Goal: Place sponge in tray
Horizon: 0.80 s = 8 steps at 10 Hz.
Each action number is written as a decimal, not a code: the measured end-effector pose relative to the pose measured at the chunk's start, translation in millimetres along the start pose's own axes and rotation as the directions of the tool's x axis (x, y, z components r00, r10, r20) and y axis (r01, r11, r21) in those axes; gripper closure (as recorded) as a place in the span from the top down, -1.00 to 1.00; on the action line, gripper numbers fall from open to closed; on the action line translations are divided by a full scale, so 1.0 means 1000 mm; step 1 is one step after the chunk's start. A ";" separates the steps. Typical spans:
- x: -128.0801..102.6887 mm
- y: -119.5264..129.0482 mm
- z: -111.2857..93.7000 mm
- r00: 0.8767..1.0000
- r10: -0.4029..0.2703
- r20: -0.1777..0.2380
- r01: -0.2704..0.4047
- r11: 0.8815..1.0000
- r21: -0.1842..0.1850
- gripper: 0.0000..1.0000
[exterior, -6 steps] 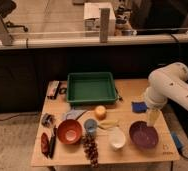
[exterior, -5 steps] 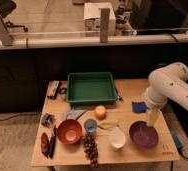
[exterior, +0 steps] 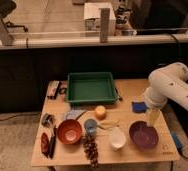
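A: On the wooden surface (exterior: 132,89), which item is the sponge, and where does it lie?

B: The sponge (exterior: 138,106) is the small bright-blue pad near the right edge. It lies flat, well outside the tray (exterior: 91,90), to the right of the tray's near right corner. Its right side is hidden behind the white arm (exterior: 169,85).

A: And the tray itself?

B: It is the dark-green rectangular bin at the back centre of the surface, with nothing visible inside it.

A: Where is the pincer?

B: The pincer (exterior: 152,118) hangs, pale beige, from the lower end of the arm. It sits just beside the sponge, on its near right, and above the far rim of the purple bowl (exterior: 143,135). It does not touch the sponge, but how far open it is cannot be told, nor whether it has hold of anything.

A: What else is on the surface?

B: An orange fruit (exterior: 100,111) lies just in front of the tray. A pale grey-blue sheet (exterior: 74,114) lies to its left. Nearer the front edge, from left to right, stand a red bowl (exterior: 69,131), a small blue cup (exterior: 90,126), a white bowl (exterior: 117,138) and the purple bowl. A bunch of dark grapes (exterior: 91,149) lies in front of the cup.
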 end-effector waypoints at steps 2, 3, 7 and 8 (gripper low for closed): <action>0.000 0.000 0.000 1.000 0.000 0.000 0.000 1.000 0.000 0.60; 0.000 0.000 0.000 1.000 0.000 0.000 0.000 1.000 0.000 0.60; 0.000 0.000 0.000 1.000 0.000 0.000 0.000 1.000 0.000 0.60; -0.001 0.000 -0.001 1.000 -0.005 -0.005 0.005 1.000 0.002 0.60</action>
